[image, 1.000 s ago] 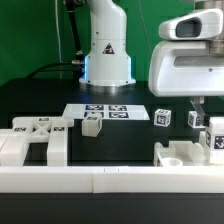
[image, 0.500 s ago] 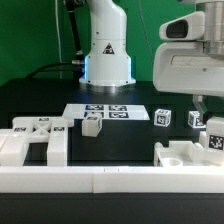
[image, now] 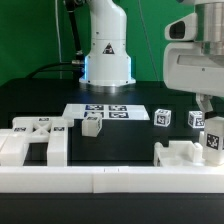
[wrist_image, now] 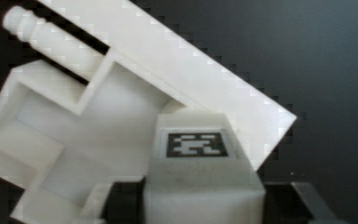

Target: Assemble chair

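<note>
My gripper [image: 210,122] hangs at the exterior view's right, shut on a small white chair part [image: 213,142] that carries a tag. This block sits low over a larger white chair part [image: 178,154] near the front rail. In the wrist view the held block [wrist_image: 197,150] fills the space between the dark fingers [wrist_image: 137,202] of the gripper [wrist_image: 208,198]. Behind it lies the larger part [wrist_image: 105,95], flat with recessed pockets and a ribbed peg at one corner. Whether the block touches that part I cannot tell.
A big blocky chair part [image: 35,140] lies at the exterior view's left, a small block [image: 93,125] beside it. Two tagged cubes [image: 163,118] [image: 196,120] stand mid-right. The marker board [image: 105,112] lies before the robot base [image: 105,55]. A long white rail [image: 110,180] borders the front.
The gripper has turned in place, and the held block has stayed at the same height. The grip has not changed.
</note>
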You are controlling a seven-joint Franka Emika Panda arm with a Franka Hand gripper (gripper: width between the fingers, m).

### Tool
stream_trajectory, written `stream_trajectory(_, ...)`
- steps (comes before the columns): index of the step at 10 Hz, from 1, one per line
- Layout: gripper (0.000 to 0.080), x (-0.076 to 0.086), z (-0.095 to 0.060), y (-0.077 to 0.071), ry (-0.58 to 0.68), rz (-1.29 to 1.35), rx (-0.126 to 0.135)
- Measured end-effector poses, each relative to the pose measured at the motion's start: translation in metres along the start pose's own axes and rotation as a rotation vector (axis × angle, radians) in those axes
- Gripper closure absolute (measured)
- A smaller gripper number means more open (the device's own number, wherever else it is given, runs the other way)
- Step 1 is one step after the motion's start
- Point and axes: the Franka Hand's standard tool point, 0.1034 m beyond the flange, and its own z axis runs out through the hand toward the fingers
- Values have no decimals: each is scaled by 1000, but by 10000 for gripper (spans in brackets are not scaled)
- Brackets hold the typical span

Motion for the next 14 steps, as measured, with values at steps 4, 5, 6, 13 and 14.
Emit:
stream_trajectory(4,177,2,0,1,0,-172,-5)
stream_trajectory(5,156,4,-1,2,1,-326,-5)
stream_trajectory(6,156,4,0,2,4,-410,-2)
stream_trajectory(13,150,6,-4,-2,13,-1076,-32)
stream_trajectory(14,150,6,-4,-2,12,-1134,-33)
